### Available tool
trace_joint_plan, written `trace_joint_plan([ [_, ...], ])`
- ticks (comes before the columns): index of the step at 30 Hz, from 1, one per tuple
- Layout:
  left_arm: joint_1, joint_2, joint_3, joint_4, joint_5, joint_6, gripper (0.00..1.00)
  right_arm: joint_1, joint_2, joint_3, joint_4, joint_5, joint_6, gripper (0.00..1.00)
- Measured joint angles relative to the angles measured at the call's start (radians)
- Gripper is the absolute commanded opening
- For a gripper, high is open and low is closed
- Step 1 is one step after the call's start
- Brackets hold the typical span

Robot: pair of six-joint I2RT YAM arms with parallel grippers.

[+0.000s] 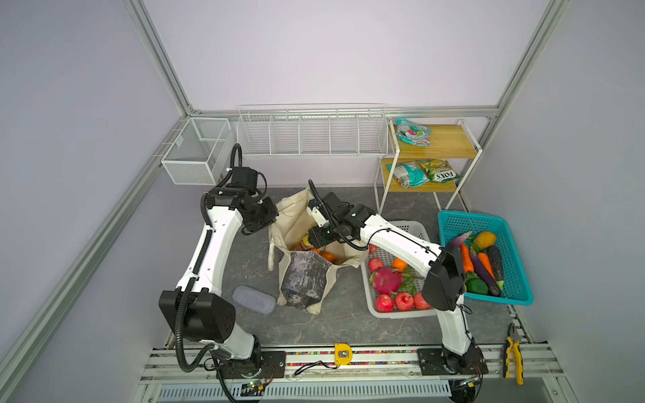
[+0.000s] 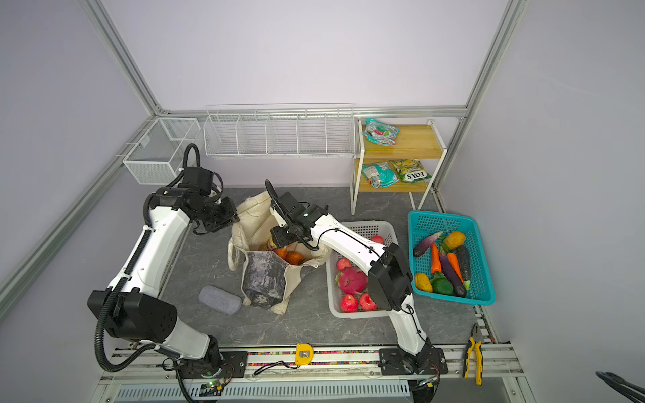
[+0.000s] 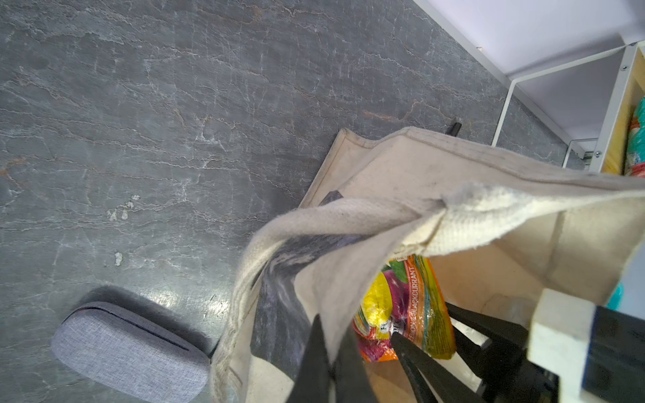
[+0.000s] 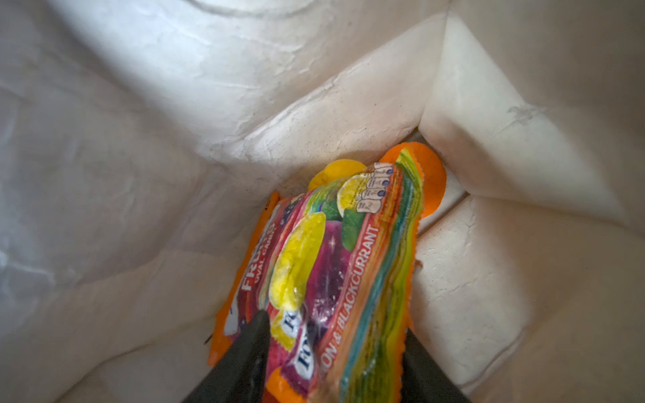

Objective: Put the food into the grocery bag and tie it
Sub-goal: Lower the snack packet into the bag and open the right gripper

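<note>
The right gripper [image 4: 335, 324] is down inside the grocery bag [image 4: 174, 139]. Its matt black, tapered fingers [image 4: 251, 349] stand spread on either side of a glossy, crinkled candy packet [image 4: 331, 251] striped in orange, pink and yellow. Whether they touch the foil cannot be told. The packet leans into a lower corner of the bag on top of a smooth round orange [image 4: 434, 181] and a yellow fruit [image 4: 335, 167]. The lining around them is pale cream canvas, creased and folded at the gusset.

The left gripper [image 3: 331, 328] is pressed together on the bag's rim. It pinches a fold of cream cloth beside the dark marbled panel, and a coarse woven handle [image 3: 506, 209] lies across the mouth.

In both top views the bag [image 1: 303, 275] [image 2: 265, 275] stands open between the two arms, soft-sided and slumped. A grey fabric case [image 1: 253, 300], oval and felt-like, lies just to the left of it on the slate-patterned tabletop [image 1: 331, 324].

To the right, a white basket [image 1: 415, 226] of perforated plastic holds red apples [image 1: 405, 300] and a spiky pink dragon fruit [image 1: 385, 279]. A teal basket [image 1: 450, 223] beyond it holds carrots [image 1: 466, 258] and aubergines [image 1: 483, 272]. A wooden shelf [image 1: 450, 139] behind them carries teal packets [image 1: 413, 132] and a green packet [image 1: 438, 171].
</note>
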Motion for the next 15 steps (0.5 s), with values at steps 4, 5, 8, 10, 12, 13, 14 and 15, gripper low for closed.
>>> trace_joint_plan([
  [4, 0.0, 0.0, 0.0, 0.0, 0.0, 0.0, 0.0, 0.0, -0.003, 0.014, -0.021, 0.018, -0.008, 0.71],
  [5, 0.0, 0.0, 0.0, 0.0, 0.0, 0.0, 0.0, 0.0, -0.005, 0.021, -0.028, 0.021, -0.011, 0.72],
  [8, 0.0, 0.0, 0.0, 0.001, 0.0, 0.0, 0.0, 0.0, -0.026, 0.036, -0.043, 0.037, -0.019, 0.74],
  [10, 0.0, 0.0, 0.0, 0.002, 0.0, -0.001, 0.0, 0.0, -0.048, 0.05, -0.048, 0.044, -0.026, 0.74],
  [12, 0.0, 0.0, 0.0, 0.004, 0.0, -0.005, 0.0, 0.0, -0.077, 0.066, -0.051, 0.052, -0.034, 0.75],
  [13, 0.0, 0.0, 0.0, 0.005, 0.0, -0.008, 0.0, 0.0, -0.095, 0.076, -0.053, 0.057, -0.039, 0.76],
  [14, 0.0, 0.0, 0.0, 0.006, 0.0, -0.008, 0.0, 0.0, -0.111, 0.09, -0.057, 0.063, -0.043, 0.76],
  [15, 0.0, 0.0, 0.0, 0.007, 0.0, -0.01, 0.0, 0.0, -0.123, 0.104, -0.061, 0.065, -0.045, 0.76],
])
